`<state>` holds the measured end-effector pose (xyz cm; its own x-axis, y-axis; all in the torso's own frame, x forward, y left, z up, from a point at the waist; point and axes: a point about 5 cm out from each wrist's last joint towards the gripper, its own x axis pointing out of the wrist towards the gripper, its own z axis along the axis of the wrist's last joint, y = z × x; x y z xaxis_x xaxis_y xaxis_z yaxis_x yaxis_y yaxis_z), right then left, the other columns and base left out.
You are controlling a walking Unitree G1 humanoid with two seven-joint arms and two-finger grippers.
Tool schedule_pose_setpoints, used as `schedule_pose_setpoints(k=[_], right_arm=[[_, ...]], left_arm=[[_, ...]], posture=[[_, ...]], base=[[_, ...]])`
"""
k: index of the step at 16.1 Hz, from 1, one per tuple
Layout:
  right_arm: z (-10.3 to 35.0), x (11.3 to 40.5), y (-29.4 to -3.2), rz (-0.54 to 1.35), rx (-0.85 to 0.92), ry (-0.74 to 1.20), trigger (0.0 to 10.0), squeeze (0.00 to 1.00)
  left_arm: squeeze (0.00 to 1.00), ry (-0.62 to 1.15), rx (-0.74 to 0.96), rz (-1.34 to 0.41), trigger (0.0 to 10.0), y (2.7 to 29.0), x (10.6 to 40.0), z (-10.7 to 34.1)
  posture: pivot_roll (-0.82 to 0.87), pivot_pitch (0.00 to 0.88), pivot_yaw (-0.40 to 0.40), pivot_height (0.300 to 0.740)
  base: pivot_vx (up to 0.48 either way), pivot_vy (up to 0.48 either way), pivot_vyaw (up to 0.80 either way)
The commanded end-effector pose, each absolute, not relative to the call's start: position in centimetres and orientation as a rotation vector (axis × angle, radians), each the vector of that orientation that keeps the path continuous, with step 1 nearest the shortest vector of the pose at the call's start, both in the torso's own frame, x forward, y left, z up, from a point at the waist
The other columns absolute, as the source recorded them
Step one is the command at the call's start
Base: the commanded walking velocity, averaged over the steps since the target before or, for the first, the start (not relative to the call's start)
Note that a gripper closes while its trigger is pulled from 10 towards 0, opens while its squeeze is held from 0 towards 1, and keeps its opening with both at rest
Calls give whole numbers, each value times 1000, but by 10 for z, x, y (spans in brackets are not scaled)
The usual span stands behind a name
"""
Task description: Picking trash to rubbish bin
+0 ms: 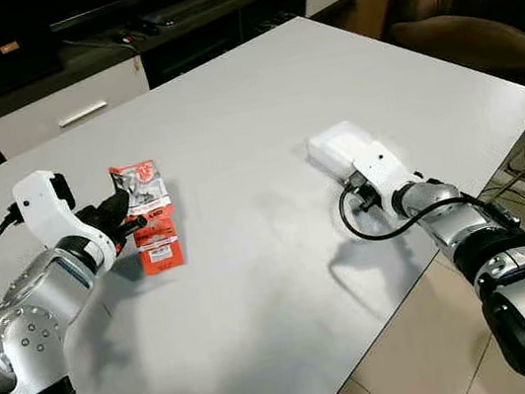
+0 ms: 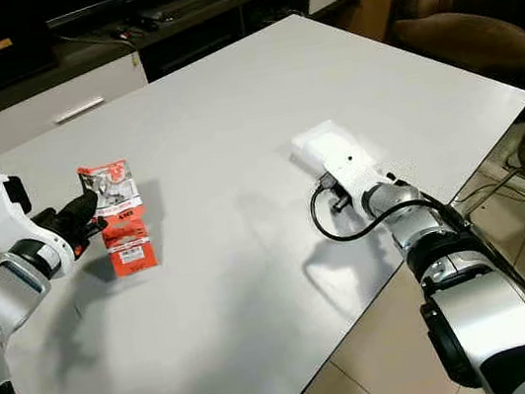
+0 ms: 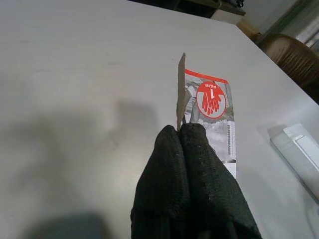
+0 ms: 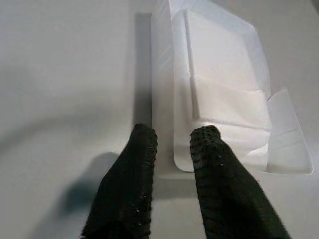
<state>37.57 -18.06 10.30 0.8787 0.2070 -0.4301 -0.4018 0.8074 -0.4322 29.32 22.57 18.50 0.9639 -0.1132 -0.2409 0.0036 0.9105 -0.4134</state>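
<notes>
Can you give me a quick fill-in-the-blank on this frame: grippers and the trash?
1. The left gripper is shut on the red ____.
2. The right gripper's fingers are ____, straddling an edge of the white tray.
3. Both pieces of trash are over the grey ____.
4. The packet's round logo shows a pair of ____.

Missing words: packet; open; table; gloves
</notes>
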Motion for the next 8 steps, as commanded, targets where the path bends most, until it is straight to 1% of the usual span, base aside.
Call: schedule_pose_setpoints(k=[1, 3, 6, 8], right_arm=[[111, 378, -188, 300, -532, 343, 0, 0], [111, 378, -187, 305, -516, 328, 0, 0], [94, 369, -187, 330, -494, 366, 0, 0], [94, 368, -187, 333, -480, 363, 0, 0]], left_arm=[[0, 269, -411, -74, 0, 223, 294, 185], [0, 271, -411, -78, 0, 222, 295, 183], [0, 285, -418, -94, 0, 214, 294, 177], [0, 286, -419, -101, 0, 213, 294, 177]], posture=[[42, 0, -37, 740], [35, 0, -36, 740], [29, 0, -31, 740], [26, 0, -28, 740]], base=[[0, 0, 0], [0, 0, 0], [0, 0, 0], [0, 0, 0]])
